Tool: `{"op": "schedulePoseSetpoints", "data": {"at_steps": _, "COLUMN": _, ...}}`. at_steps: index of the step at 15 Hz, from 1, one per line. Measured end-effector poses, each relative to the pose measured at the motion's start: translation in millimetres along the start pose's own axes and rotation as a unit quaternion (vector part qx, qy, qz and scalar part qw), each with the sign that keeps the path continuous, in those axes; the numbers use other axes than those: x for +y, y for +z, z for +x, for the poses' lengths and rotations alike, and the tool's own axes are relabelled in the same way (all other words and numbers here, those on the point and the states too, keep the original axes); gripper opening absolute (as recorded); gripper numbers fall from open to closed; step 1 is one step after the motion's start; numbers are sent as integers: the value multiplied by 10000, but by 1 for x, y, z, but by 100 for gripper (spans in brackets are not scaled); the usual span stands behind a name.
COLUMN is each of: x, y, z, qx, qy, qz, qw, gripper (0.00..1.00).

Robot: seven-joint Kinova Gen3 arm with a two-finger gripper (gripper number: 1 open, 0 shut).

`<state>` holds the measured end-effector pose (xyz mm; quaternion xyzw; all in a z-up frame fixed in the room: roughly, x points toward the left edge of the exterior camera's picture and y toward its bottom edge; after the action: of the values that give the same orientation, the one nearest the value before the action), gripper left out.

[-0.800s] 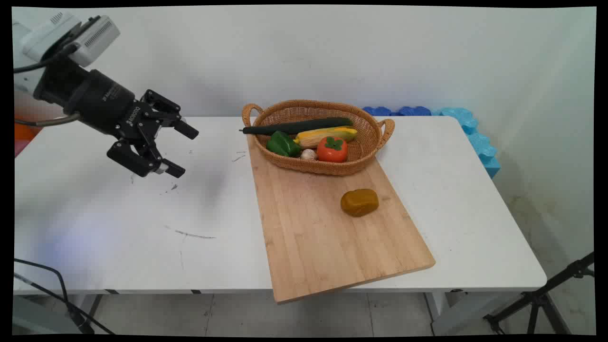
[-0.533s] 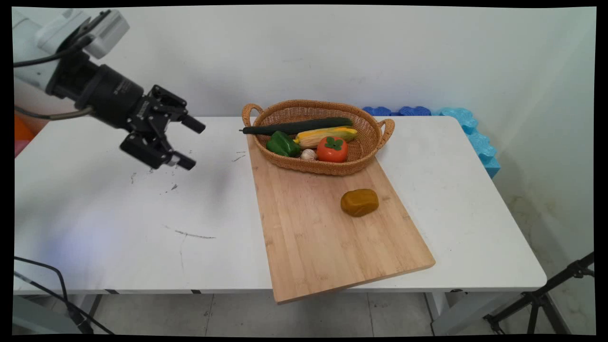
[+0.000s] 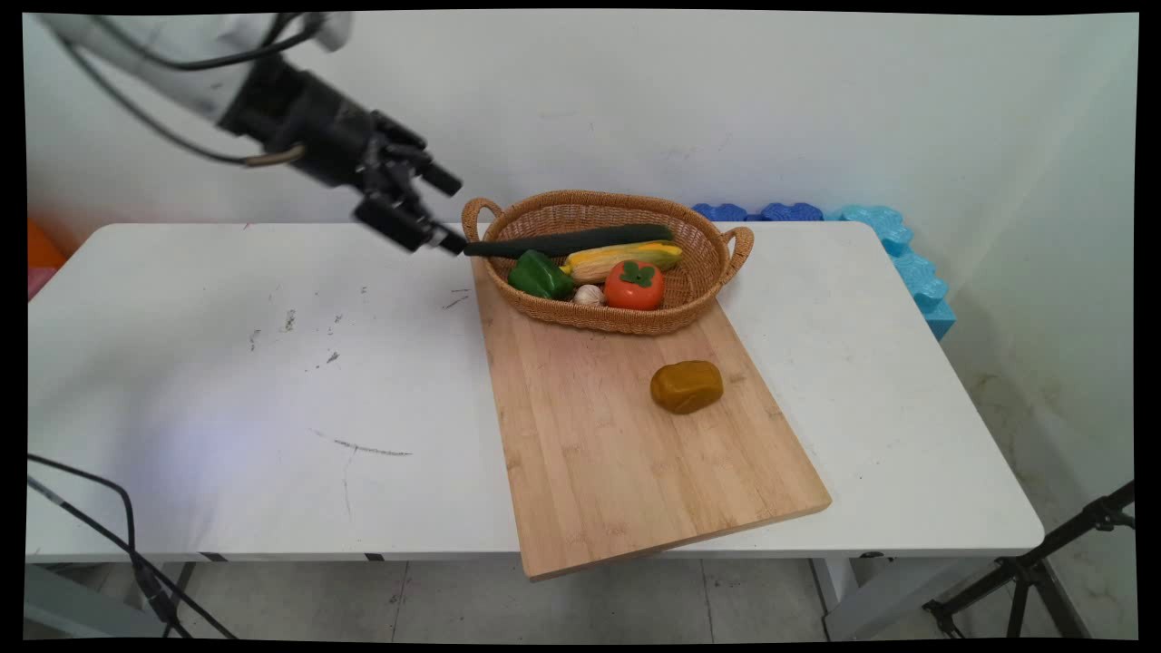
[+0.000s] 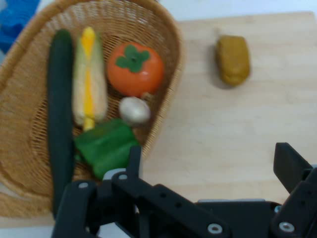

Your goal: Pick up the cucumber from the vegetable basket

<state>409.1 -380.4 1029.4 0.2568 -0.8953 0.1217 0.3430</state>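
Right now I am watching the gripper (image 3: 443, 214) hanging in the air just off the near-left end of the wicker basket (image 3: 697, 272), with its jaws released and nothing between them. Closest to the jaws is the dark green cucumber (image 3: 567, 241), whose stem end is poking out over the basket rim and sitting just beside the lower fingertip in the main view; I cannot tell whether they are touching. In the hand view the cucumber (image 4: 60, 124) is lying lengthwise along the far side of the basket (image 4: 171, 34), and next to it is the corn cob (image 4: 89, 79), pale with a yellow stripe. Beyond the corn, nearer the basket's other wall, I am seeing the orange persimmon (image 4: 134, 68) with its green leafy cap, the small white garlic bulb (image 4: 133, 110) touching its side, and the green bell pepper (image 4: 106, 145), which is lying near the jaws inside the basket. The basket is standing on the far end of the wooden cutting board (image 3: 626, 444), which is lying on the white surface (image 3: 227, 381) and overhanging its near edge. Out past the basket, well apart from the jaws, the brown potato (image 3: 687, 386) is resting alone on the bare board.
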Motion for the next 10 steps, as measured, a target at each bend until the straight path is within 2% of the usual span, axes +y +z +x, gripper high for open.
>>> {"op": "schedulePoseSetpoints", "data": {"at_steps": 4, "x": -24, "y": 30, "z": 33, "qx": -24, "qy": -242, "qz": 370, "qw": 9990, "gripper": 100}}
{"op": "schedulePoseSetpoints", "data": {"at_steps": 10, "x": -67, "y": 92, "z": 81, "qx": -198, "qy": -500, "qz": 914, "qw": 9944, "gripper": 100}}
